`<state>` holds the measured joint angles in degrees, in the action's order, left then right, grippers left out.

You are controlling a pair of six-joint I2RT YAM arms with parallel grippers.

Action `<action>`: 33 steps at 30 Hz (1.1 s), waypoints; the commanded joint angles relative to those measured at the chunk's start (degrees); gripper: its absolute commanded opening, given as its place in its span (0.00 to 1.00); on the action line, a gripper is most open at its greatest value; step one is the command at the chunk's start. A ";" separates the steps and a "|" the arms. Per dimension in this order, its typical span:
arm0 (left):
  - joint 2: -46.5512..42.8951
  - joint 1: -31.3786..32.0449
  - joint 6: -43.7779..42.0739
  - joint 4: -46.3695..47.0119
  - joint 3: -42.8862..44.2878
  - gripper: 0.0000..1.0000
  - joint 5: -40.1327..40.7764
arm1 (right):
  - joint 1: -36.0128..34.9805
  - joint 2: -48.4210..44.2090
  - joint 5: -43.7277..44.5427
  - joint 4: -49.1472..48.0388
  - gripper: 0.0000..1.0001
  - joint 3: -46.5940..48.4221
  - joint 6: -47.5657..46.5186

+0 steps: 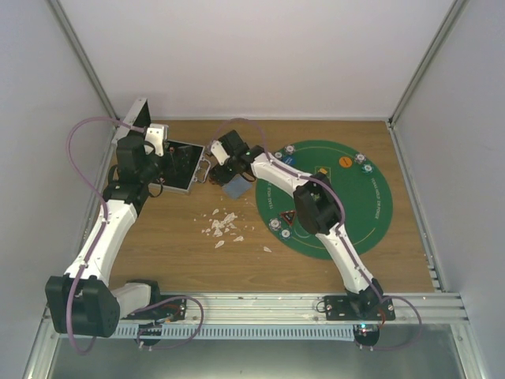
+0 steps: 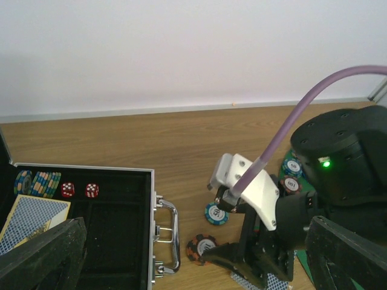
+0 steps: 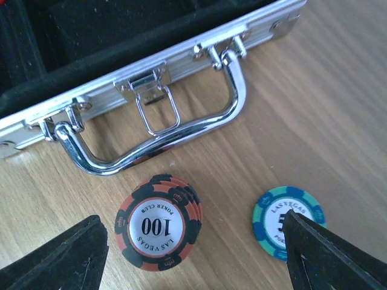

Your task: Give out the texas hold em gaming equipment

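The stack of red-black 100 poker chips (image 3: pixel 158 226) lay on the wood. The teal chip (image 3: pixel 275 217) was at its 3 o'clock and the case handle (image 3: pixel 157 136) at its 12 o'clock. My right gripper (image 3: pixel 193 257) hung over them, spread and empty. My left gripper (image 2: pixel 193 254) was also spread and empty, beside the case (image 2: pixel 152 223).

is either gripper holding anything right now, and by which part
Nothing is held. The right gripper is open over the red-and-black stack of round 100 poker chips; the left gripper is open above the black aluminium-edged case.
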<state>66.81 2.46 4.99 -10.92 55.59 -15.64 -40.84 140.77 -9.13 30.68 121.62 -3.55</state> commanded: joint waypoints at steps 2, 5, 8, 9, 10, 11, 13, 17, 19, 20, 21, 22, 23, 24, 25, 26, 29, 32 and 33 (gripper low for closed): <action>-1.30 -0.44 0.37 3.05 -0.05 0.99 -0.67 | -0.90 3.14 -0.52 1.01 0.80 3.60 0.75; -1.24 -0.45 0.53 3.01 -0.05 0.99 -0.90 | -1.08 4.09 -0.59 1.13 0.80 4.15 0.70; -1.24 -0.43 0.57 3.09 -0.05 0.99 -1.19 | -1.49 4.70 -0.71 1.21 0.79 4.62 0.24; -1.17 -0.44 0.56 3.08 0.02 0.99 -1.25 | -1.60 4.95 -0.45 1.27 0.79 4.86 0.24; -1.15 -0.44 0.61 3.09 0.04 0.99 -1.36 | -1.69 5.22 -0.23 1.31 0.78 5.05 0.29; -1.15 -0.44 0.71 3.12 0.02 0.99 -1.38 | -1.69 5.48 -0.20 1.58 0.76 5.37 0.30; -1.24 -0.42 0.68 3.08 0.04 0.99 -1.44 | -1.70 6.17 -0.24 1.87 0.73 5.99 0.39; -1.15 -0.44 0.71 3.19 0.03 0.99 -1.66 | -1.87 6.66 -0.72 2.24 0.70 6.44 0.18; -1.15 -0.44 0.74 3.18 0.04 0.99 -1.82 | -1.91 6.92 -0.89 2.55 0.70 6.80 -0.04; -1.15 -0.44 0.74 3.23 0.04 0.99 -1.76 | -1.96 7.04 -0.88 2.66 0.69 6.91 -0.09; -1.11 -0.44 0.73 3.19 0.04 0.99 -1.85 | -1.95 7.32 -0.89 2.82 0.70 7.14 -0.12; -1.07 -0.44 0.76 3.18 0.03 0.99 -1.87 | -1.93 7.59 -0.92 3.03 0.70 7.40 -0.14; -1.02 -0.44 0.81 3.18 0.04 0.99 -1.92 | -2.11 7.80 -0.83 3.19 0.70 7.51 -0.10; -1.01 -0.44 0.81 3.18 0.04 0.99 -1.97 | -2.06 7.92 -0.79 3.24 0.70 7.57 -0.13; -1.04 -0.44 0.87 3.18 0.04 0.99 -2.02 | -2.05 8.05 -0.72 3.25 0.69 7.58 -0.14; -1.06 -0.44 0.81 3.18 0.04 0.99 -2.02 | -2.03 8.06 -0.69 3.25 0.67 7.55 -0.13; -1.06 -0.44 0.85 3.18 0.00 0.99 -1.93 | -2.08 8.10 -0.63 3.32 0.62 7.58 -0.19; -1.06 -0.44 0.82 3.18 0.04 0.99 -1.88 | -2.05 7.99 -0.21 3.34 0.60 7.62 -0.30; -1.02 -0.44 0.81 3.18 0.02 0.99 -1.91 | -2.05 8.03 -0.29 3.34 0.59 7.70 -0.31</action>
<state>66.81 2.46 5.54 -10.90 55.59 -16.95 -42.28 148.00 -9.32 33.26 127.72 -3.42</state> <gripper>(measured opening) 0.989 0.600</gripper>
